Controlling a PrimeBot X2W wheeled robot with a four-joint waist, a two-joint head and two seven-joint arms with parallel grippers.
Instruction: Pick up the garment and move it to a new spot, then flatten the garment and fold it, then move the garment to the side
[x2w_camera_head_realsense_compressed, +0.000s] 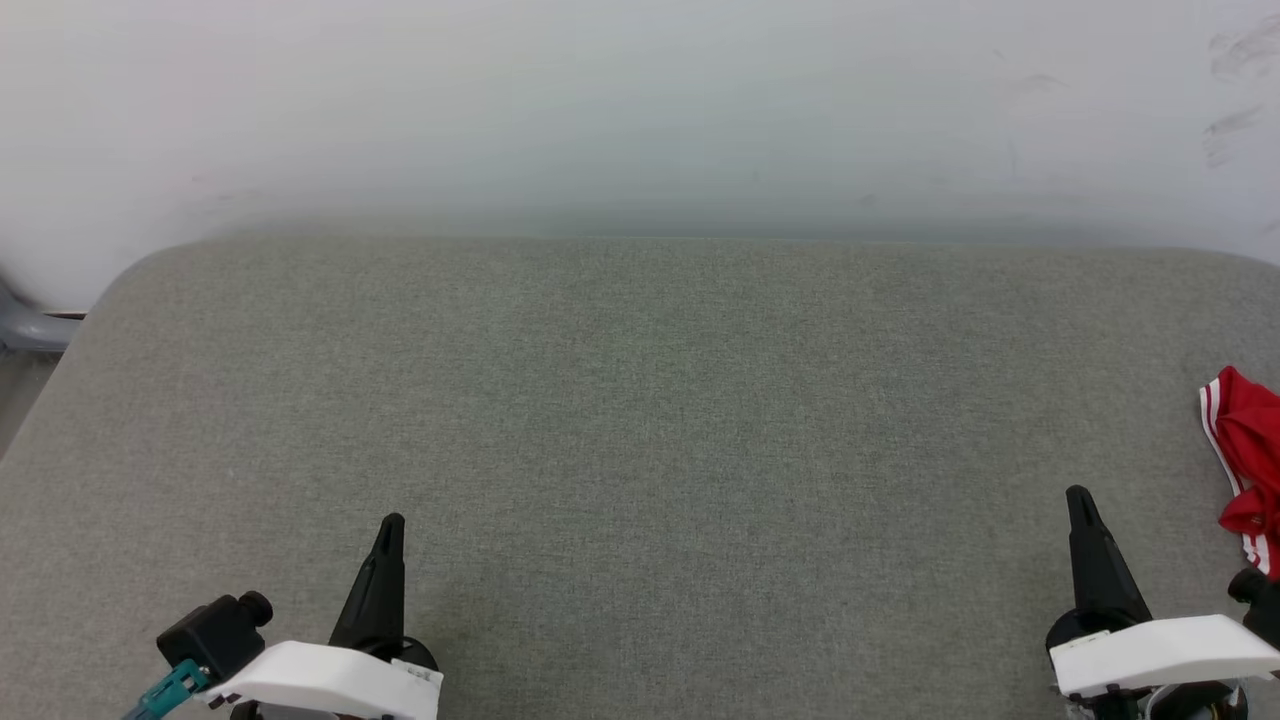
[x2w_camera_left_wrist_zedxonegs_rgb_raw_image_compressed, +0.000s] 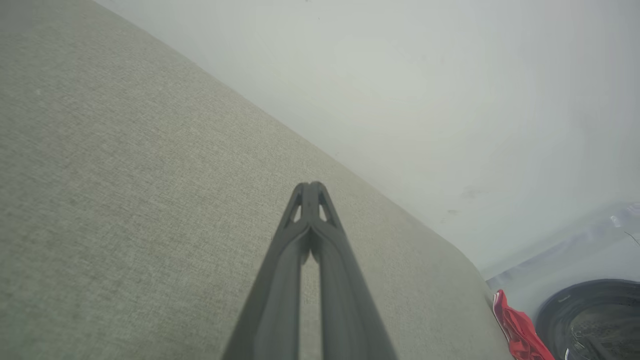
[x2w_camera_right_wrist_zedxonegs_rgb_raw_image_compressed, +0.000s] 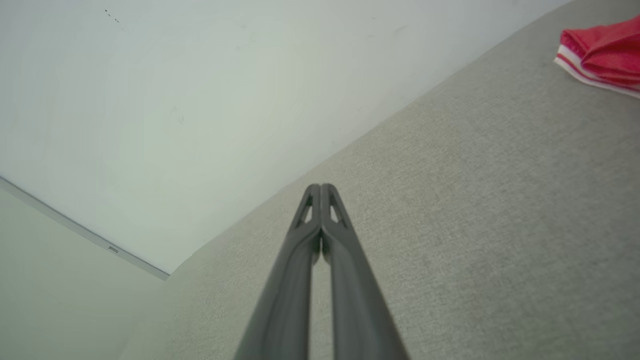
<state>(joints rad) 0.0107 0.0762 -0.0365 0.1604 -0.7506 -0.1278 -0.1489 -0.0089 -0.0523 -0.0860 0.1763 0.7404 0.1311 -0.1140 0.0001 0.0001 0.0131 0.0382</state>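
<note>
Both arms sit low at the near edge of the grey padded table (x2w_camera_head_realsense_compressed: 640, 400). The left gripper (x2w_camera_head_realsense_compressed: 391, 530) is clenched, fingers pressed tip to tip, and it's empty. The right gripper (x2w_camera_head_realsense_compressed: 1079, 500) is clamped together too, with nothing between its fingers. The garment (x2w_camera_head_realsense_compressed: 1248, 440) lies bunched at the table's right edge, red with white stripes, near the right gripper's fingers but apart from them.

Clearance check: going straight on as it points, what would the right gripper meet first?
The right gripper points over the grey surface toward the wall, probably the first thing met; depth unclear. The garment lies to its right.
</note>
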